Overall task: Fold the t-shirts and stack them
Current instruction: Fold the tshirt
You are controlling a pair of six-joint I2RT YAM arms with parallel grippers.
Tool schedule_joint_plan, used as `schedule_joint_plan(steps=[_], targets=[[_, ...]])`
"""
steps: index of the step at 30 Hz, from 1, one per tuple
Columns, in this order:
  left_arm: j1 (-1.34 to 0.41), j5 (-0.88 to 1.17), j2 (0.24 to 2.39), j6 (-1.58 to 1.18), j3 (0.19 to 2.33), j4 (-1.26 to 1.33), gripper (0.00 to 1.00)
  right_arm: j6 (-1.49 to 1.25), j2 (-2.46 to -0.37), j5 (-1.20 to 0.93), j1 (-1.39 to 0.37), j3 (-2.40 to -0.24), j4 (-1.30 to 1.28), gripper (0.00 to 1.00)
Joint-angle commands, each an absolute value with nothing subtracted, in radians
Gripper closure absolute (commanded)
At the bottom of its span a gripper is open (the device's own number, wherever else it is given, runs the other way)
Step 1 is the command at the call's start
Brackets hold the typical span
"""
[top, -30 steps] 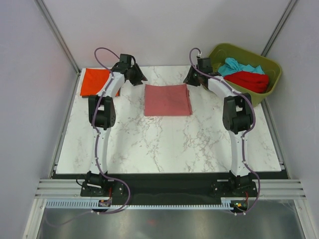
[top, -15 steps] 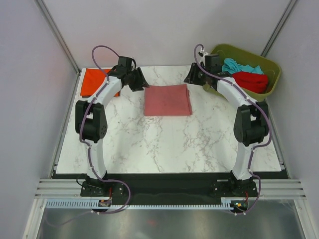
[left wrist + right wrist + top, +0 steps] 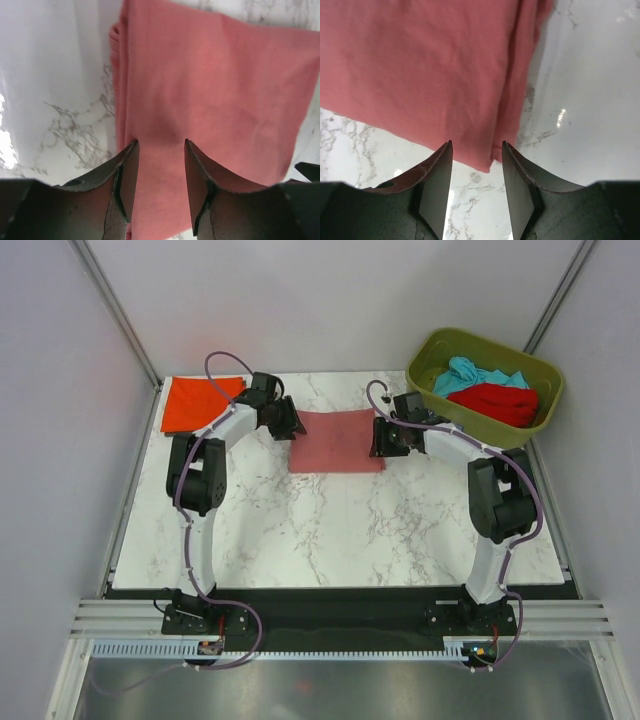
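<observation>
Seen from above, a dusty pink t-shirt [image 3: 337, 440] lay folded into a flat rectangle at the middle back of the white marble desk [image 3: 330, 530]. The left hand [image 3: 293, 427] was at its left edge and the right hand [image 3: 378, 443] at its right edge. Each had its fingers parted over the cloth and gripped nothing. An orange-red t-shirt [image 3: 190, 403] lay flat at the far left corner. A teal t-shirt [image 3: 468, 373] and a red t-shirt [image 3: 497, 403] sat in an olive-green bin [image 3: 428, 348] at the far right.
</observation>
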State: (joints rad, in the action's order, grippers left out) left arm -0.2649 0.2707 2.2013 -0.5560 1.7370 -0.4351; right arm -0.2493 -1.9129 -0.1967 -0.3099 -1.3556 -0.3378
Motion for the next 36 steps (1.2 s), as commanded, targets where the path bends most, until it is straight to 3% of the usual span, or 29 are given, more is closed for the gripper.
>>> schedule_joint_plan(steps=[1,14,20,25,30,36], targets=[[-0.252,0.284,2.241,-0.560,1.816,-0.396,0.51,-0.201,-1.905,-0.118,-0.307,-1.345,-0.285,0.46],[-0.249,0.245,2.304,-0.540,1.798,-0.396,0.49,-0.229,-1.991,-0.192,-0.305,-1.290,-0.203,0.45],[-0.241,0.192,2.275,-0.557,1.729,-0.397,0.49,-0.293,-1.961,-0.254,-0.288,-1.198,-0.137,0.65],[-0.242,0.089,2.076,-0.546,1.617,-0.385,0.45,-0.313,-1.898,-0.290,-0.288,-1.132,-0.084,0.72],[-0.242,0.141,1.901,-0.512,1.554,-0.385,0.37,-0.325,-1.887,-0.328,-0.287,-1.117,-0.072,0.71],[-0.245,0.248,1.884,-0.502,1.378,-0.350,0.37,-0.336,-1.850,-0.370,-0.272,-1.051,-0.032,0.60]])
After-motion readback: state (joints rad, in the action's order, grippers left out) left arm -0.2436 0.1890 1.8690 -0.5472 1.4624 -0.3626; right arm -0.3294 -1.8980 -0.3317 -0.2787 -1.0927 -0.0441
